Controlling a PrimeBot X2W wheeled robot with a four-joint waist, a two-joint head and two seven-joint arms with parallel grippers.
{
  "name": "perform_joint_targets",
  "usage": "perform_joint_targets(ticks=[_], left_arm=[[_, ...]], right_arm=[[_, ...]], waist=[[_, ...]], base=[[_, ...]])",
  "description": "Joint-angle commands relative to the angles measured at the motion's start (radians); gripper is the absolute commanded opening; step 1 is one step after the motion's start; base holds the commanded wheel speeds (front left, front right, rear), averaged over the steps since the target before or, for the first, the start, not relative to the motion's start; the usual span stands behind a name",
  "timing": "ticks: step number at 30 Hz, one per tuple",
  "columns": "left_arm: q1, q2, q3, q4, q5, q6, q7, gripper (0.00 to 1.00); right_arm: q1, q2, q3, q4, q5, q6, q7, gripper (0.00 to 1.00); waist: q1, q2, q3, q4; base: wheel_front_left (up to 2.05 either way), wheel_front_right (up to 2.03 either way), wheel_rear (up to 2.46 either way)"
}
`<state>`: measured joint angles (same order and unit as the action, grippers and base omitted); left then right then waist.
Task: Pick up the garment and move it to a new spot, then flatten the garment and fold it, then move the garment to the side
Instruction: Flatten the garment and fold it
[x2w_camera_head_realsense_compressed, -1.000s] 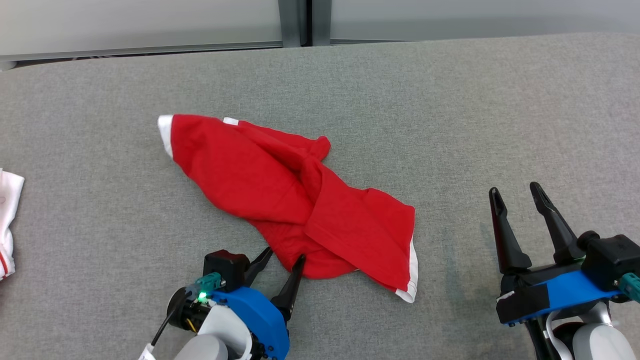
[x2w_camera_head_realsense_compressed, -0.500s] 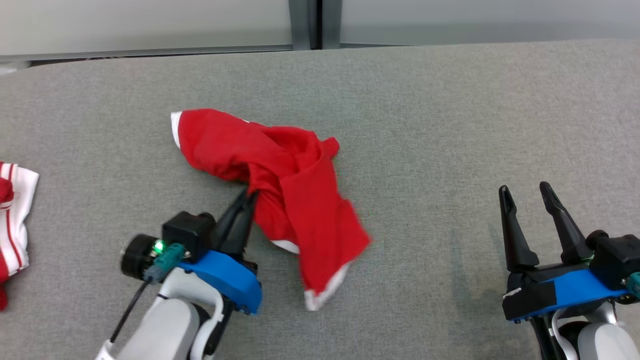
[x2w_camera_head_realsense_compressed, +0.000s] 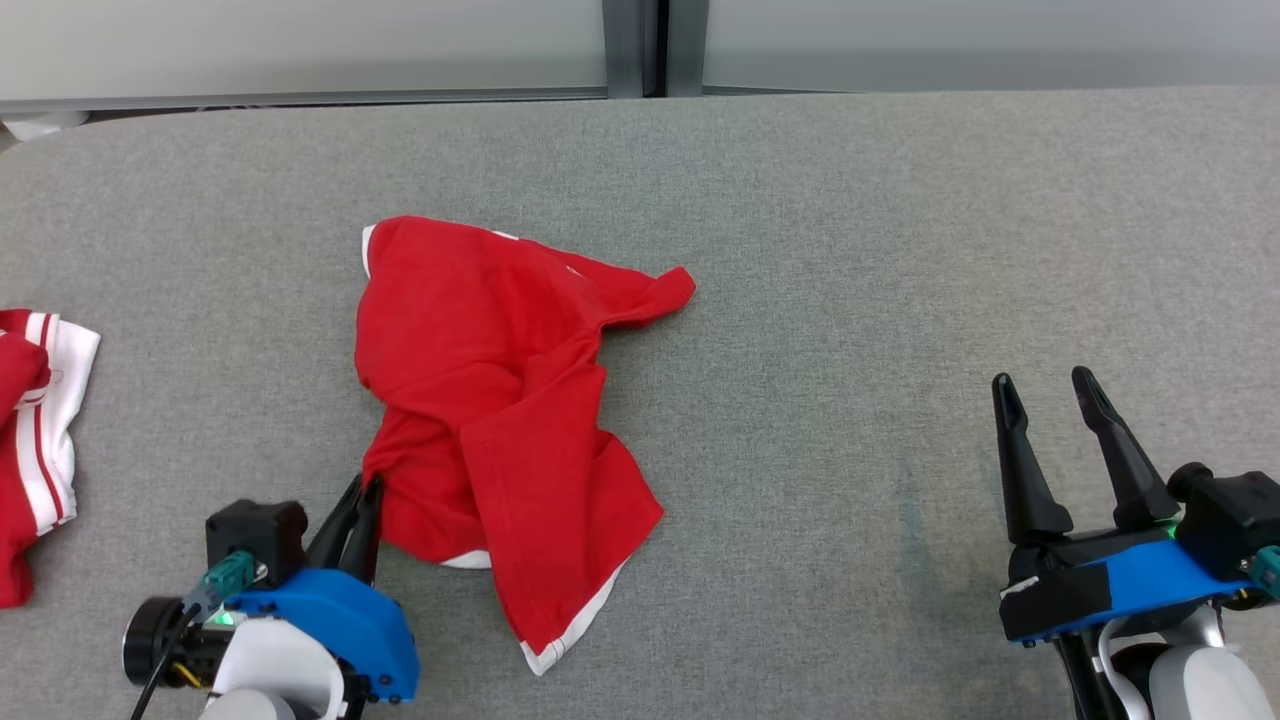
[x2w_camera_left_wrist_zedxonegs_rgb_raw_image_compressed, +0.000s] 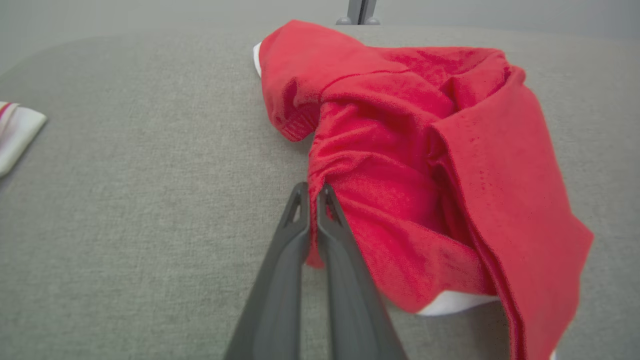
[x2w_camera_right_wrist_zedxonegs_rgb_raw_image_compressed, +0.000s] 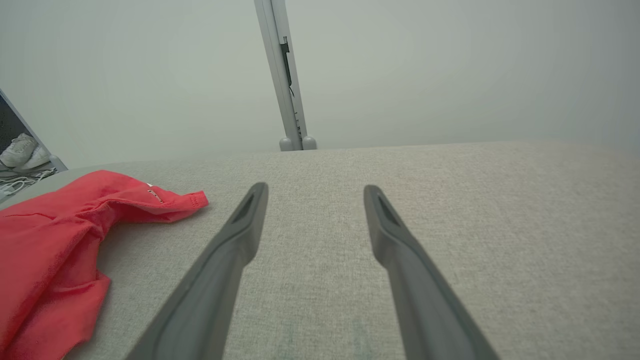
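Nearest, at the lower left, the left gripper (x2w_camera_head_realsense_compressed: 366, 485) is pinched closed on a fold at the near left edge of the red garment (x2w_camera_head_realsense_compressed: 480, 400). At the lower right, the right gripper (x2w_camera_head_realsense_compressed: 1041, 377) hovers with its fingers spread apart and nothing between them, well apart from the cloth. The garment lies crumpled left of centre on the grey fabric-covered table (x2w_camera_head_realsense_compressed: 850, 250), white trim showing at its near hem. A red-and-white striped garment (x2w_camera_head_realsense_compressed: 45, 400) sits at the left edge. Beyond the table stands a grey post (x2w_camera_head_realsense_compressed: 636, 45).
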<state>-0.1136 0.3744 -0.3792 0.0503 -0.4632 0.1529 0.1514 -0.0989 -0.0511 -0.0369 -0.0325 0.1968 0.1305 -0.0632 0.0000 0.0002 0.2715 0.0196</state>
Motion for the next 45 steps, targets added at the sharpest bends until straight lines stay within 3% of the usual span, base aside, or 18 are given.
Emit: perform_joint_targets(ticks=[1,5,6,7,13,20,27,39,45], left_arm=[[0.003,-0.007,0.007,0.027,-0.013,-0.005,-0.010,0.00],[-0.017,-0.038,0.014,0.131,-0.051,-0.038,-0.061,0.00],[-0.027,-0.052,0.020,0.148,-0.057,-0.041,-0.091,0.28],[-0.033,-0.059,0.022,0.166,-0.055,-0.049,-0.119,1.00],[-0.063,-0.088,0.053,0.197,-0.052,-0.063,-0.287,1.00],[-0.086,-0.057,0.060,0.096,0.022,-0.047,-0.385,1.00],[-0.073,-0.012,0.041,0.011,0.075,-0.047,-0.390,1.00],[-0.040,-0.005,0.047,-0.016,0.064,-0.020,-0.371,1.00],[-0.058,-0.008,0.043,-0.026,0.066,-0.014,-0.372,1.00]], right_arm=[[-0.011,0.000,0.000,0.000,0.003,0.000,-0.003,1.00],[-0.020,0.000,0.001,0.003,-0.002,0.000,-0.003,1.00],[-0.020,0.000,0.000,0.003,-0.003,0.000,-0.003,1.00],[-0.019,0.000,0.000,0.003,-0.005,0.000,-0.003,1.00],[-0.010,0.000,-0.002,-0.010,-0.020,0.000,0.004,1.00],[0.007,0.000,-0.008,-0.032,-0.043,0.000,0.022,1.00],[0.032,0.000,-0.002,-0.053,-0.051,0.000,0.042,1.00],[0.030,0.000,0.003,-0.047,-0.042,0.000,0.046,1.00],[-0.020,-0.023,0.117,-0.004,-0.070,0.000,0.062,1.00]], waist=[[0.0000,-0.0002,0.005,0.002],[0.0000,-0.0002,0.014,0.005],[0.0000,-0.0002,0.015,0.006],[0.0000,-0.0002,0.014,0.006],[0.0000,-0.0002,-0.013,0.008],[0.0000,-0.0002,-0.060,0.007],[0.0000,-0.0002,-0.088,-0.004],[0.0000,-0.0002,-0.097,-0.011],[0.0000,-0.0002,-0.080,-0.001]], base=[[0.00,0.00,0.00],[0.00,0.00,0.00],[0.00,0.00,0.00],[0.00,0.00,0.00],[0.00,0.00,0.00],[0.00,0.00,0.00],[0.00,0.00,0.00],[0.00,0.00,0.00],[0.00,0.00,0.00]])
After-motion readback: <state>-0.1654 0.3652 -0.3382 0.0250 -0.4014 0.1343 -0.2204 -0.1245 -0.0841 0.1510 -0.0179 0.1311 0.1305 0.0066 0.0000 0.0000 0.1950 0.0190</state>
